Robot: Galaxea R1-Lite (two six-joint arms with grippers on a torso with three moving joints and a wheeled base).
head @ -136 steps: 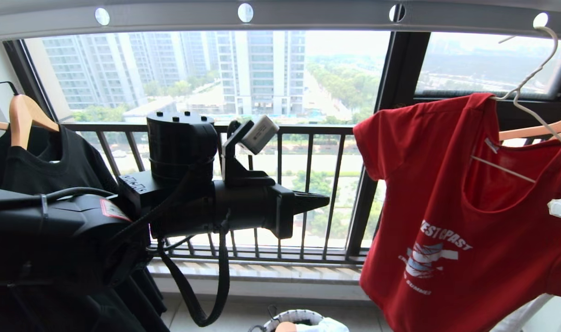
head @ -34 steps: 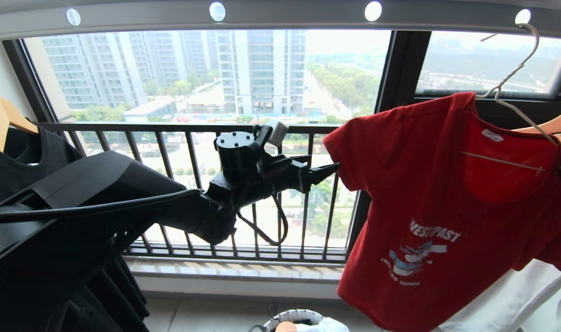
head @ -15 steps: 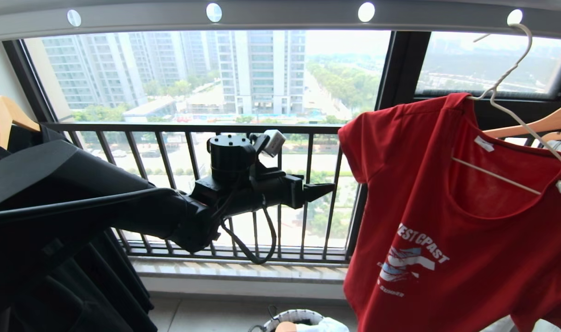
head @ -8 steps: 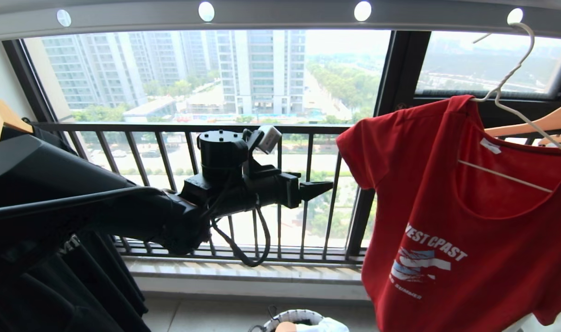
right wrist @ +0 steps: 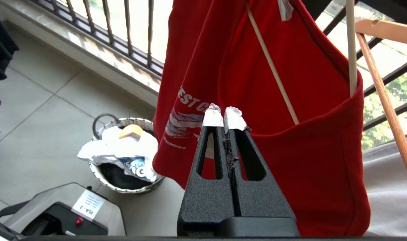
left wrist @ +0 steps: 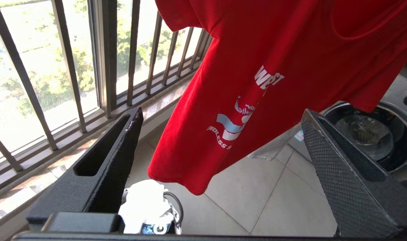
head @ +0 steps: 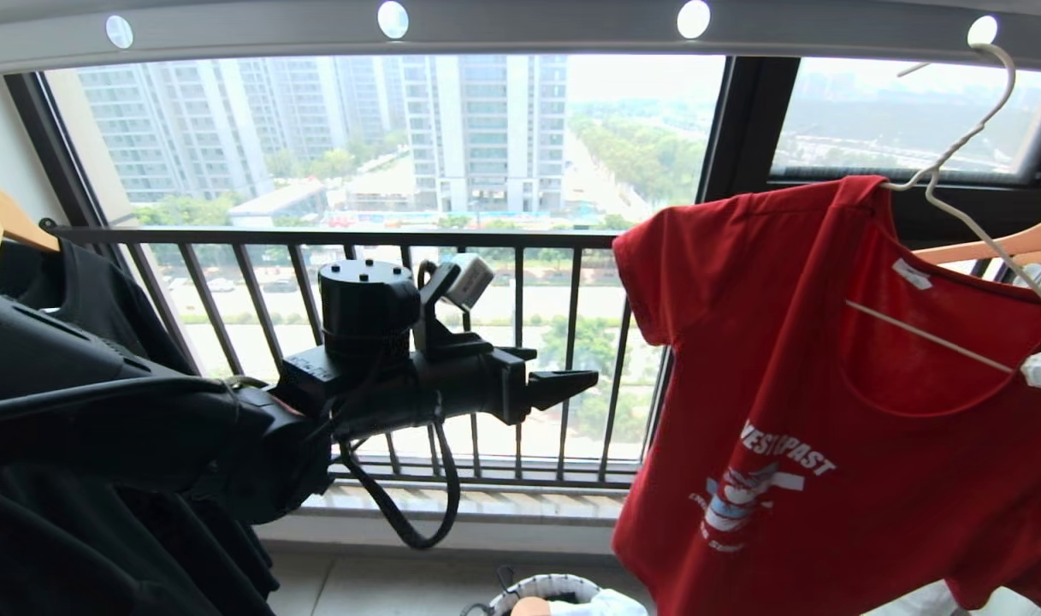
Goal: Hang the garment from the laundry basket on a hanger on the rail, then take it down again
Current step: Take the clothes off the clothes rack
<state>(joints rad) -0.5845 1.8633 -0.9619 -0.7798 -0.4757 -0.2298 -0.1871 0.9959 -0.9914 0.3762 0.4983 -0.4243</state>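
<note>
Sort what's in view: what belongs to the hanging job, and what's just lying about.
Job: red T-shirt, wire hanger, rail, laundry basket, open left tool, shut right tool.

Lying about: black T-shirt, wooden hangers, washing machine.

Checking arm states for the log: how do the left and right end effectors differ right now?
The left end effector is open, jaws wide apart; the right end effector is shut, tips together. The left has bare black fingertips; the right's fingertips are white-wrapped. The left sits short of the red T-shirt, clear of it; the right is up at its collar. Both hold nothing.
</note>
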